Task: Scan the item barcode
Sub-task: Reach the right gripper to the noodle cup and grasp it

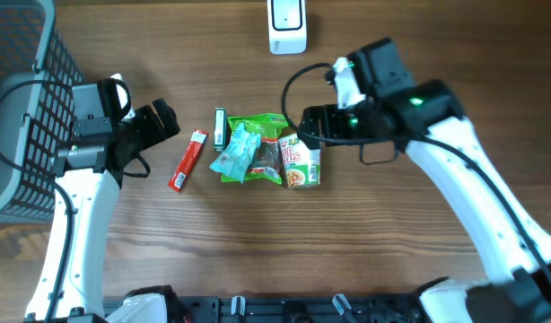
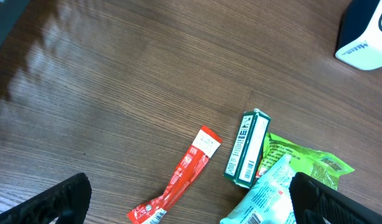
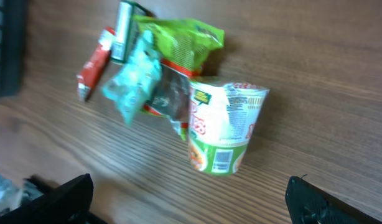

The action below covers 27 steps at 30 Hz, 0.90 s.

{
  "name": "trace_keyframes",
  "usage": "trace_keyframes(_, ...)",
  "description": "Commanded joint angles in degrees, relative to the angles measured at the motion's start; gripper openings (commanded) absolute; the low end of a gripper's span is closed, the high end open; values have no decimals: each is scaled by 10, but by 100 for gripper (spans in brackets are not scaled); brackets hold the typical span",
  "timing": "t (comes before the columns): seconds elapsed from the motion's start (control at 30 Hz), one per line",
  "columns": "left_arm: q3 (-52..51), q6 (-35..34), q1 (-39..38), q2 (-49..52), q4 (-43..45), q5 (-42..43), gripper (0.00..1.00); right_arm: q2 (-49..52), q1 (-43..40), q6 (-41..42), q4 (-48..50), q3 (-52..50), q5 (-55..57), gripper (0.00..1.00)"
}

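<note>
Several items lie in a heap mid-table: a red stick packet (image 1: 188, 161) (image 2: 181, 180), a narrow green box (image 1: 220, 128) (image 2: 247, 149), a pale blue packet (image 1: 235, 152) (image 3: 132, 84), a green bag (image 1: 262, 135) and a noodle cup (image 1: 302, 166) (image 3: 222, 127) on its side, its barcode turned to the side. The white scanner (image 1: 286, 25) (image 2: 365, 37) stands at the far edge. My left gripper (image 1: 168, 126) (image 2: 191, 211) is open, left of the red packet, and holds nothing. My right gripper (image 1: 304, 126) (image 3: 191, 208) is open well above the cup and is empty.
A dark mesh basket (image 1: 24, 108) stands at the left edge, close behind the left arm. Bare wooden tabletop (image 1: 258, 242) stretches in front of the heap. The right arm reaches in from the right, over the table.
</note>
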Motion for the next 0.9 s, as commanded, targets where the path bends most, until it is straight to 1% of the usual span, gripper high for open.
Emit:
trace_keyframes(0.0, 7, 1, -1, -1, 2, 5, 100, 63, 15, -9, 20, 3, 31, 100)
trace_keyframes(0.23, 7, 1, -1, -1, 2, 5, 100, 146, 15, -17, 66, 3, 30, 100)
trace_keyframes(0.37, 7, 1, -1, -1, 2, 5, 100, 187, 15, -47, 81, 3, 28, 100)
trace_keyframes(0.53, 7, 1, -1, -1, 2, 5, 100, 229, 15, -53, 106, 1, 28, 100)
trace_keyframes(0.7, 7, 1, -1, -1, 2, 5, 100, 253, 15, -53, 119, 1, 28, 100)
trace_keyframes(0.87, 7, 1, -1, -1, 2, 5, 100, 257, 15, -50, 120, 1, 21, 100)
